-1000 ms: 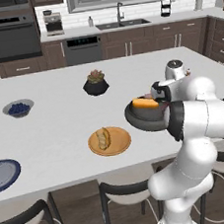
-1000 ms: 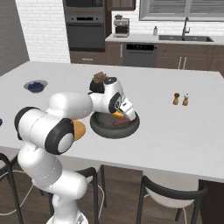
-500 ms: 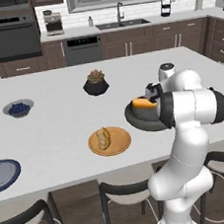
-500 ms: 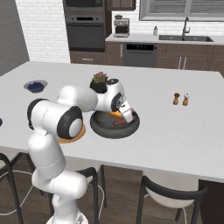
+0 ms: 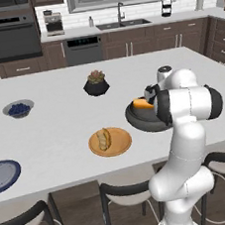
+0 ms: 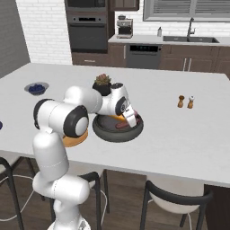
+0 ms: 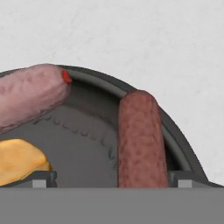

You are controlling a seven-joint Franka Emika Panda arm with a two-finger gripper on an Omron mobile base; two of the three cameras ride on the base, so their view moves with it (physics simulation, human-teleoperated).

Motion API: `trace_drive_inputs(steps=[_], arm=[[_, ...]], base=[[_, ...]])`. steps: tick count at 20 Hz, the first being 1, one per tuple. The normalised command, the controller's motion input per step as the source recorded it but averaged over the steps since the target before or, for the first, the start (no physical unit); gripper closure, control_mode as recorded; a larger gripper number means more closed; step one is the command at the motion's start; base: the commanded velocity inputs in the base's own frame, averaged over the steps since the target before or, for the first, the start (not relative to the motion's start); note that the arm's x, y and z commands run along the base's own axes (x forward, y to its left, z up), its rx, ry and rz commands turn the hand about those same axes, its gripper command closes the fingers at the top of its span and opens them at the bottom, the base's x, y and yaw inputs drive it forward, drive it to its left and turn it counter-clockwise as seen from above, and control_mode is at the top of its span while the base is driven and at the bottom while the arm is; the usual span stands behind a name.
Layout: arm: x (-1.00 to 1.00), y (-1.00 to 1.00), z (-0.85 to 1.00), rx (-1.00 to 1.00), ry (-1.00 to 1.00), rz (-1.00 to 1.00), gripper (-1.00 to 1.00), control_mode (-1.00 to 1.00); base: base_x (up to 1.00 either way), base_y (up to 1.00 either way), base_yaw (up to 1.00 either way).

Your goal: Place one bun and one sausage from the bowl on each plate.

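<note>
The wide, shallow dark grey bowl (image 6: 117, 128) sits at the centre of the right base view on the white table (image 6: 188, 130), with the white arm bent over it so the gripper (image 6: 130, 117) hangs just above the bowl's far side. That pose suits a pick from the bowl, judging by the task: the orange-tan round plate (image 5: 110, 141), at lower centre of the left base view, already carries a pale bun (image 5: 104, 138) but no sausage that I can see, and the dark blue plate (image 5: 2, 175) at the left edge looks bare.

The hand view gives what the base views cannot: the bowl's contents up close. A dark reddish-brown sausage (image 7: 141, 140) lies along the rim at lower centre-right, a paler pink sausage (image 7: 29, 94) leans on the rim at the left, and a yellow-orange bun (image 7: 19, 164) shows at lower left. The two dark fingers (image 7: 43, 176) stand spread wide at the bottom corners, gripping nothing, with the brown sausage between them, so it seems to be the target.

The base views supply the layout instead: the left one shows both plates, the small grey bowl of blueberries (image 5: 18, 108) and the black pot with a plant (image 5: 96, 84), while the arm's elbow hides much of the bowl there. The right base view shows the bowl's near rim unobstructed and two small shakers (image 6: 185, 101) close together at the right.
</note>
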Motion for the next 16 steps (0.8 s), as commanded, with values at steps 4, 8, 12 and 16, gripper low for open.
trace_drive_inputs(steps=[4,8,12,16], arm=[[0.0,0.0,0.0,0.0,0.0,0.0,-1.0,-1.0],[0.0,0.0,0.0,0.0,0.0,0.0,1.0,-1.0],[0.0,0.0,0.0,0.0,0.0,0.0,1.0,-1.0],[0.0,0.0,0.0,0.0,0.0,0.0,1.0,-1.0]], base=[[0.0,0.0,0.0],[0.0,0.0,0.0],[0.0,0.0,0.0],[0.0,0.0,0.0]])
